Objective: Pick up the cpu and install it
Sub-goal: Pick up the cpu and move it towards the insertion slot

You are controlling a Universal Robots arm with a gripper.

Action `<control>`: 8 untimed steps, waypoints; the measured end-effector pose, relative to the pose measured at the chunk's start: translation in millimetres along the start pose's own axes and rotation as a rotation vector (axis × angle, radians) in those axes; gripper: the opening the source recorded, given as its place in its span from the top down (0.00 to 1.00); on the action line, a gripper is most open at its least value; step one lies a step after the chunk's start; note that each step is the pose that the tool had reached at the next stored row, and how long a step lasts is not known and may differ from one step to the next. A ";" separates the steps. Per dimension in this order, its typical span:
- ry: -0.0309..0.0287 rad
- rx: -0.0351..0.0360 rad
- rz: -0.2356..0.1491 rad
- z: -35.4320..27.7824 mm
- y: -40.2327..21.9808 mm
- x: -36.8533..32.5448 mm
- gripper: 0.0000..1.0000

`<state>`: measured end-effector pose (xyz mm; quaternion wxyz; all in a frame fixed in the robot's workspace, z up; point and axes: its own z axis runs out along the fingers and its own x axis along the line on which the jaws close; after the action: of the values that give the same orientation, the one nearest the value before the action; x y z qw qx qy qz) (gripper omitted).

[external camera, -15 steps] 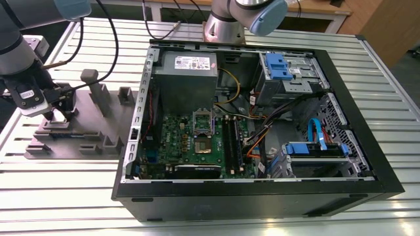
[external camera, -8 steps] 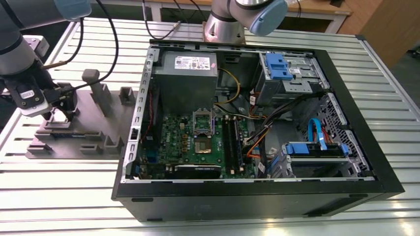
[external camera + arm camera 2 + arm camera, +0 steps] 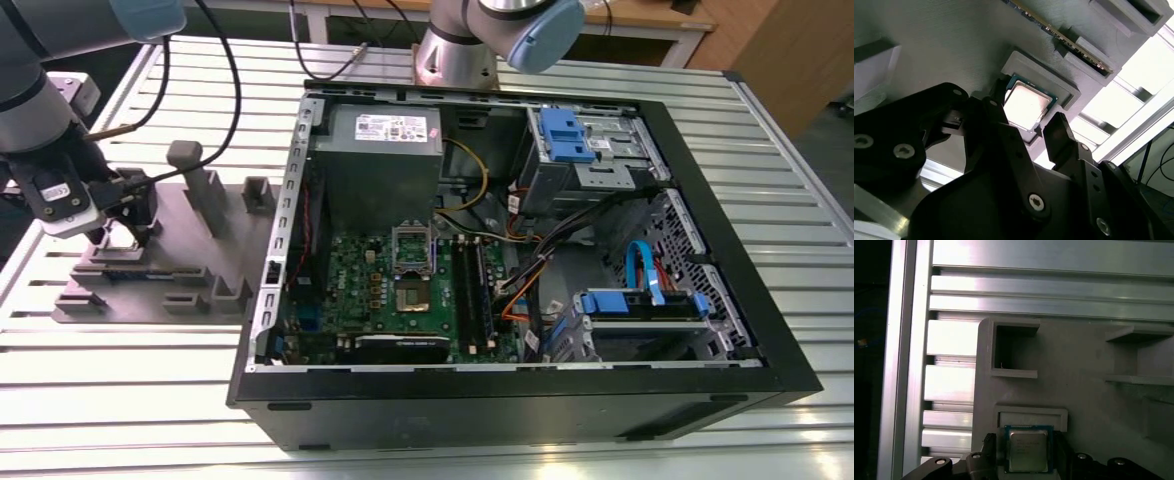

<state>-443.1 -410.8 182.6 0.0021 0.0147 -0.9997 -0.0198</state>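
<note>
The small, flat, square cpu (image 3: pixel 1026 105), silvery metal on top with a thin rim, lies seated in a shallow walled pocket of the grey moulded plastic holder tray (image 3: pixel 180 290). That tray stands on the ribbed aluminium counter (image 3: pixel 427 455) at the exterior view's left, well apart from the socket the chip is meant for. The pocket's raised lip keeps the chip square and in a known spot, which suits a straight approach from above. The black gripper (image 3: pixel 1029 127) on the grey robot arm (image 3: pixel 34 110) is down over that pocket, straddling the chip in both wrist views. The chip looks flat in its seat, not lifted. The jaws are not clenched on its edges but part open just beside them.

The open black computer case (image 3: pixel 534 405) lies just beside the tray with its green motherboard (image 3: pixel 354 285) facing up. Its shiny rectangular metal socket frame (image 3: pixel 412 262) carries no chip that I can make out — the install has not begun.
</note>
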 end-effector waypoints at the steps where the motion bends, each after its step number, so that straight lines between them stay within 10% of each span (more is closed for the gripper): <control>1: 0.0000 0.0000 0.000 0.0 0.0 0.0 0.42; 8: 0.0000 0.0005 0.000 -0.2 0.0 -0.5 0.42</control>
<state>-442.6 -410.8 182.8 0.0021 0.0146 -0.9997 -0.0196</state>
